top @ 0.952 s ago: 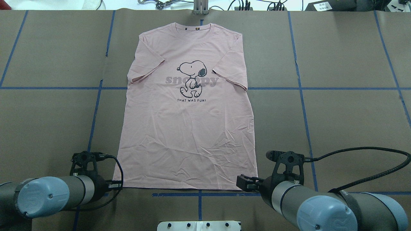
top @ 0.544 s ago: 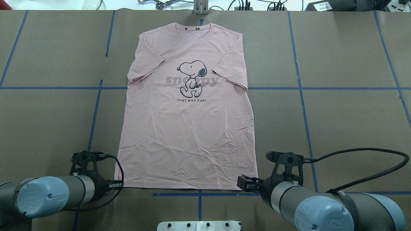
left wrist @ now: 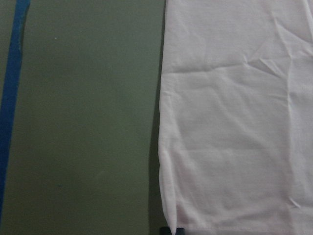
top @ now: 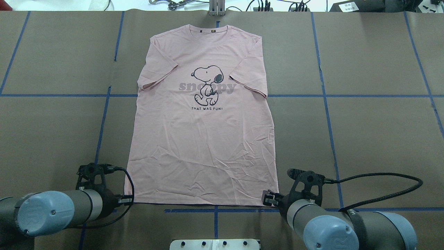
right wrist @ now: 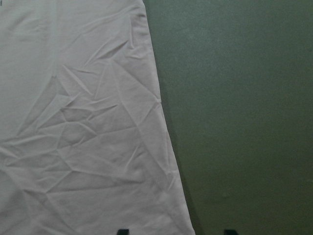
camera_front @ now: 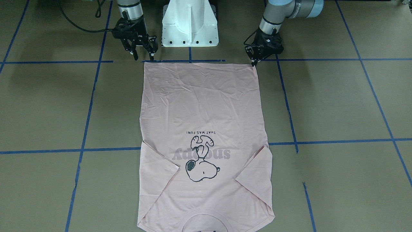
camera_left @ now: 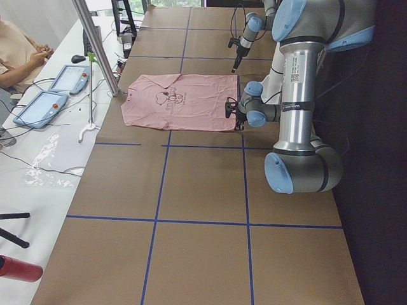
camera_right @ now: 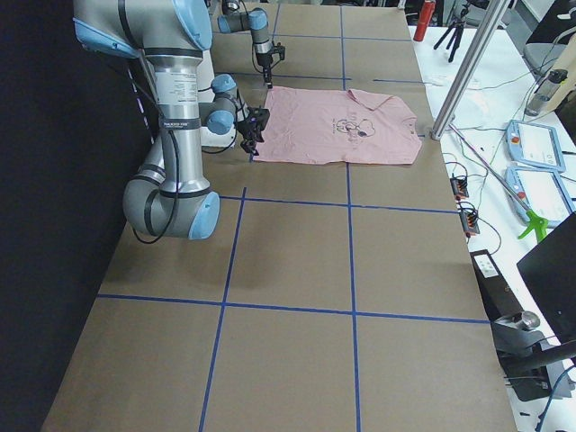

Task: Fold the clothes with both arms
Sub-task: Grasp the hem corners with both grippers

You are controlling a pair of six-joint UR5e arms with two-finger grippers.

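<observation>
Plainly, front cam not overhead: right pincer [camera_front: 144,59] wide by T-shirt [camera_front: 202,103]

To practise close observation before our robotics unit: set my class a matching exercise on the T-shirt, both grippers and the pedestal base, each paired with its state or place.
Things:
1. T-shirt
2. left gripper
3. right gripper
4. pedestal base

States or places:
a. jaws wide apart
b. white, between the two arms
c. spread flat, print facing up
d. jaws closed on a hem corner

Pairs: 1-c, 2-d, 3-a, 4-b
</observation>
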